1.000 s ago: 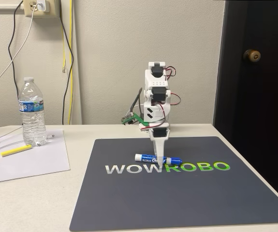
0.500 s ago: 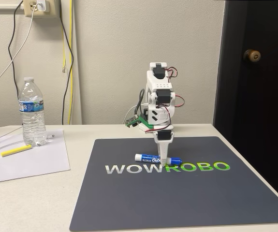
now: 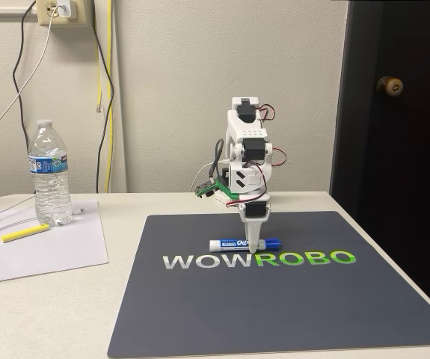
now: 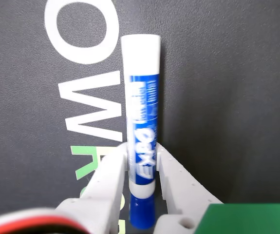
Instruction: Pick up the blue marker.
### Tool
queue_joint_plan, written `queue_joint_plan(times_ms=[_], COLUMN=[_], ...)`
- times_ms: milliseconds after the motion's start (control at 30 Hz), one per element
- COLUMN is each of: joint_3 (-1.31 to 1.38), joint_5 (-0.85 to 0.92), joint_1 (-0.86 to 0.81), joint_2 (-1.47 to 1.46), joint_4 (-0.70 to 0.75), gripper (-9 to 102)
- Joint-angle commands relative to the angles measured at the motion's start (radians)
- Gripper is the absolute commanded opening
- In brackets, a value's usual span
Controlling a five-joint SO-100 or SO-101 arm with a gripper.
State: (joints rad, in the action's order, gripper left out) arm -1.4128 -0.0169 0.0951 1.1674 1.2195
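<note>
One white arm [image 3: 246,161] stood folded at the back edge of the dark mat [image 3: 200,314] in the fixed view, upper links stacked upright, wrist pointed straight down. Gripper [image 3: 253,247] tip was down at the blue marker [image 3: 233,244], about at the join of barrel and cap. Wrist view: gripper [image 4: 142,161] fingers [image 4: 111,180] sat one on each side of the blue marker [image 4: 140,122], pressed against the barrel, so clamped on it. Marker lay flat on the mat just above the "WOWROBO" lettering [image 3: 259,259], white end left, blue cap right in the fixed view.

Versus a second ago: arm had leaned slightly right and dropped lower; marker, tilted then with its cap end nearer the camera, now lay level; gripper tip sat farther back.

Left to right around it: yellow highlighter [image 3: 25,232] on a white sheet [image 3: 43,250], water bottle [image 3: 49,173] just behind it, wall outlet [image 3: 59,10] with cables above, dark door [image 3: 398,134] with knob far right. All well apart from the marker; nothing blocked the gripper.
</note>
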Motion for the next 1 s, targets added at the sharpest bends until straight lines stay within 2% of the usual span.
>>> queue_joint_plan(times_ms=[0,533,733,967], joint_3=[0.029,0.048,0.087,0.089], joint_5=[-0.002,0.005,0.067,0.074], joint_1=[0.002,-0.003,-0.011,-0.014], joint_2=[0.003,0.005,0.044,0.158], joint_4=[-0.009,-0.025,0.029,-0.018], gripper=[0,0,1,1])
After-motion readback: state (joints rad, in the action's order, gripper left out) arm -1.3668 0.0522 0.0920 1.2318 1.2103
